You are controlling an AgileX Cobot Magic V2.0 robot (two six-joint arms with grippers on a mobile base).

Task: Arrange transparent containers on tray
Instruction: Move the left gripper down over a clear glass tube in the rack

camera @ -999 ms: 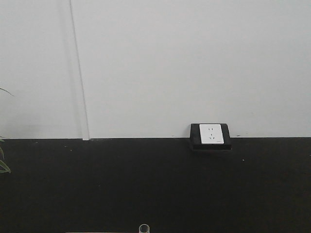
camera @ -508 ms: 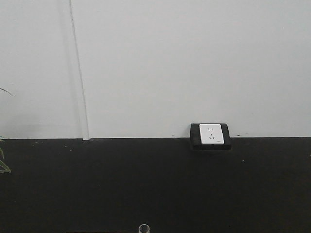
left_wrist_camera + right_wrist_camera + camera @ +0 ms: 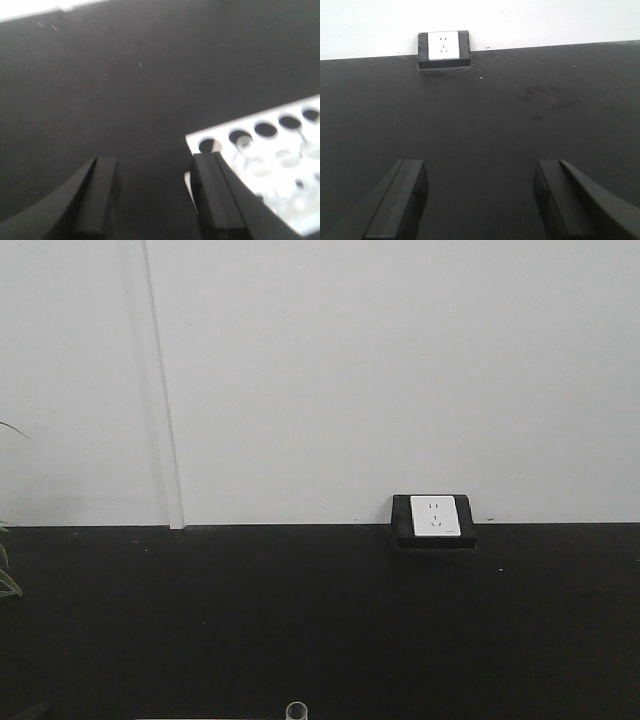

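The tray is out of view. In the left wrist view, clear glass tubes stand blurred in a white rack with round holes at the lower right. My left gripper is open over the black table, holding nothing, and its right finger is next to the rack's near corner. The round rim of a glass tube pokes up at the bottom edge of the front view. My right gripper is open and empty above bare black table.
A white socket in a black box sits at the back of the black table against the white wall; this socket box is also straight ahead of the right gripper. Green leaves reach in at the left edge.
A dark shape has come into the bottom left corner of the front view. The tube rim and the socket have not moved.
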